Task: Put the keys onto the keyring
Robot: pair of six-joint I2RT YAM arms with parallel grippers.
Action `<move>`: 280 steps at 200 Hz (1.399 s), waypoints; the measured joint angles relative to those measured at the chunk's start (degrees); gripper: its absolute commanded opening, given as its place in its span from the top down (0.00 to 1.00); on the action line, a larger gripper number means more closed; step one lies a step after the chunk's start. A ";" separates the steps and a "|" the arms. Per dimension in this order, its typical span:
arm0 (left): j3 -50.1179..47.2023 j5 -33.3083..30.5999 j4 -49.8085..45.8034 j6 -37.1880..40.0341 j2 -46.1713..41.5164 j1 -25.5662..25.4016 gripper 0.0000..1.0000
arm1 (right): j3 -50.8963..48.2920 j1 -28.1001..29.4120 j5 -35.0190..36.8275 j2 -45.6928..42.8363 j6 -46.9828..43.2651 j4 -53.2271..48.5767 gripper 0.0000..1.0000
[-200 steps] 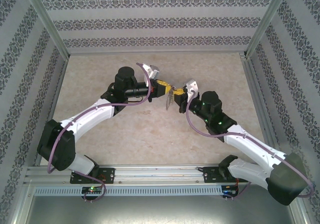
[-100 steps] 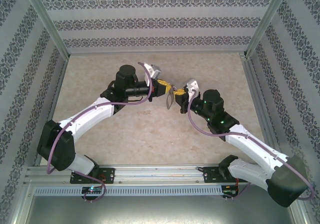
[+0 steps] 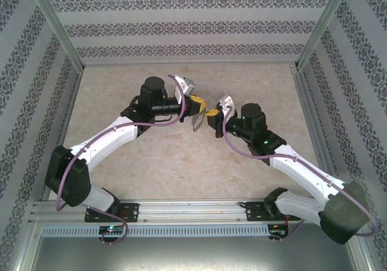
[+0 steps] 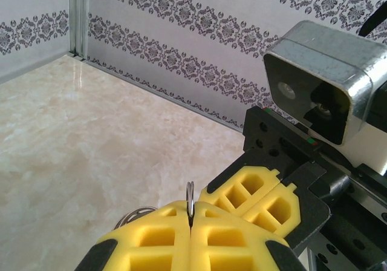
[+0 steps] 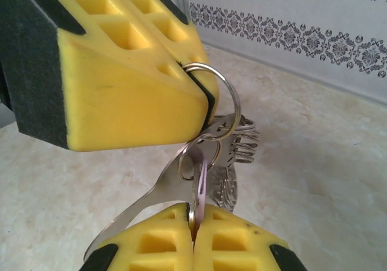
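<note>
My left gripper [image 3: 198, 106] is shut on the thin silver loop of the keyring [image 4: 190, 197], which pokes up edge-on between its yellow pads [image 4: 157, 235]. In the right wrist view that loop [image 5: 231, 95] sticks out of the left gripper's pads [image 5: 121, 71], with a flat metal oval and coiled links [image 5: 242, 144] hanging beneath it. My right gripper [image 5: 193, 215] is shut on the key [image 5: 200, 183], pinching its lilac head. The key's upper end touches a small ring [image 5: 195, 156] under the loop. In the top view, the right gripper [image 3: 211, 116] is tip to tip with the left above mid-table.
The beige marble-patterned tabletop [image 3: 181, 162] lies under both arms. Patterned walls [image 3: 193, 29] and metal corner posts [image 3: 311, 35] close in the back and sides. The right wrist's camera housing [image 4: 320, 89] looms close in the left wrist view.
The right arm has shifted left, bringing its gripper and the key up against the left gripper's tips. The left arm has barely moved. Both stay shut.
</note>
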 measured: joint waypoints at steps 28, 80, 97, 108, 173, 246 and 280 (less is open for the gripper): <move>0.02 0.02 0.00 0.24 0.00 0.00 1.00 | 0.00 -0.39 0.11 -0.81 0.00 -0.61 1.00; 0.76 0.04 -2.64 2.32 -0.04 0.00 1.00 | 0.26 -1.11 0.52 -2.08 -0.11 -2.40 1.00; 0.76 0.07 -3.15 2.84 -0.22 0.00 1.00 | 0.79 -1.11 0.52 -2.03 -0.42 -3.41 1.00; 0.76 0.04 -3.43 3.02 -0.31 0.00 1.00 | 1.16 -1.11 0.52 -2.03 -0.46 -3.96 1.00; 1.64 0.04 -6.86 5.22 -0.33 0.00 1.00 | 3.61 -1.14 1.05 -1.62 -2.89 -7.65 1.00; 2.71 0.04 -10.10 7.63 -0.33 0.00 1.00 | 6.60 -1.77 2.62 -1.27 -6.08 -11.93 1.00; 2.73 0.04 -10.54 7.78 -0.33 0.00 1.00 | 7.80 -1.86 2.93 -1.22 -6.47 -13.25 1.00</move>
